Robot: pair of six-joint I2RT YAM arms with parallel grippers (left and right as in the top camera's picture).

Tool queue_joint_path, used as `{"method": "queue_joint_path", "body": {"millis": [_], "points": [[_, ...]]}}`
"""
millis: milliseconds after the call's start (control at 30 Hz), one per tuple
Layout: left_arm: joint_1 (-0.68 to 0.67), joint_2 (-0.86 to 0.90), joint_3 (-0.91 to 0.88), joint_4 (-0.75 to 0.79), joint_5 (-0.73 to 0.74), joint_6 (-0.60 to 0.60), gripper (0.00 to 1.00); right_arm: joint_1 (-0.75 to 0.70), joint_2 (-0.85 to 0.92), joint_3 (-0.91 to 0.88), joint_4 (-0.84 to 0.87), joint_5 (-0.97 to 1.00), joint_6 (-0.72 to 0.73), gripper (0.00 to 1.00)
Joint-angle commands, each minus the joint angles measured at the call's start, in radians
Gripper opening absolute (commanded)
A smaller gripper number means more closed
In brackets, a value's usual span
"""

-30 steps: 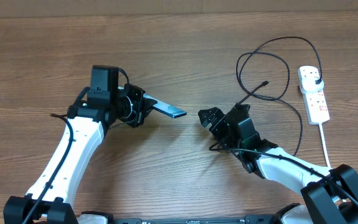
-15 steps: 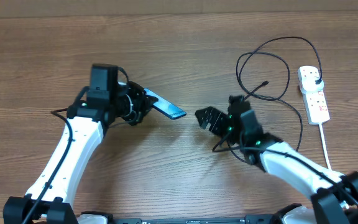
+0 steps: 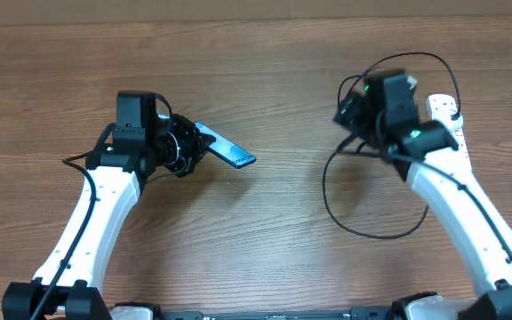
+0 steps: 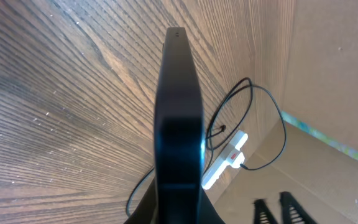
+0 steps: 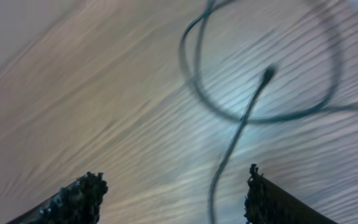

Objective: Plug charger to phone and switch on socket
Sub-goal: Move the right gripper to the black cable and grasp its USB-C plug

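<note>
The right claw (image 5: 171, 185), fingers apart and empty, hovers over the charger (image 5: 229, 146). Its plug tip (image 5: 268, 73) lies just ahead, the cable's end running back toward the claw, so this arm is the nearer one. The left claw (image 3: 192, 144) is clamped on the phone (image 3: 228, 151), well apart from that tip. The right wrist view is blurred, and from above the arm hides the tip.
</note>
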Motion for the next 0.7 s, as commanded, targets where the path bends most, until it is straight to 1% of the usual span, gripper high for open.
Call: {"method": "queue_joint_path", "body": {"millis": [0,133,233,300,400,467,600,667], "points": [[0.000,-0.002,0.001,0.010,0.012,0.015,0.05,-0.055,0.100,0.087,-0.047,0.084,-0.023,0.75],[0.000,-0.002,0.001,0.008,0.013,0.015,0.05,-0.107,0.223,0.155,-0.063,0.084,-0.023,0.74],[-0.002,-0.002,0.001,0.004,0.025,0.015,0.04,-0.137,0.349,0.221,-0.096,0.083,-0.019,0.67],[-0.002,-0.002,0.001,0.004,0.025,0.015,0.04,-0.144,0.409,0.251,-0.098,0.081,-0.019,0.65],[-0.002,-0.002,0.001,0.003,0.025,0.015,0.04,-0.144,0.477,0.275,-0.077,0.082,-0.016,0.61],[-0.002,-0.002,0.001,0.003,0.025,0.015,0.04,-0.144,0.525,0.275,-0.059,0.109,0.031,0.56],[-0.003,-0.002,0.001,0.002,0.038,0.015,0.04,-0.144,0.586,0.275,-0.018,0.118,0.060,0.54],[-0.003,-0.002,0.001,0.002,0.039,0.016,0.04,-0.144,0.607,0.275,0.010,0.109,0.069,0.51]]}}
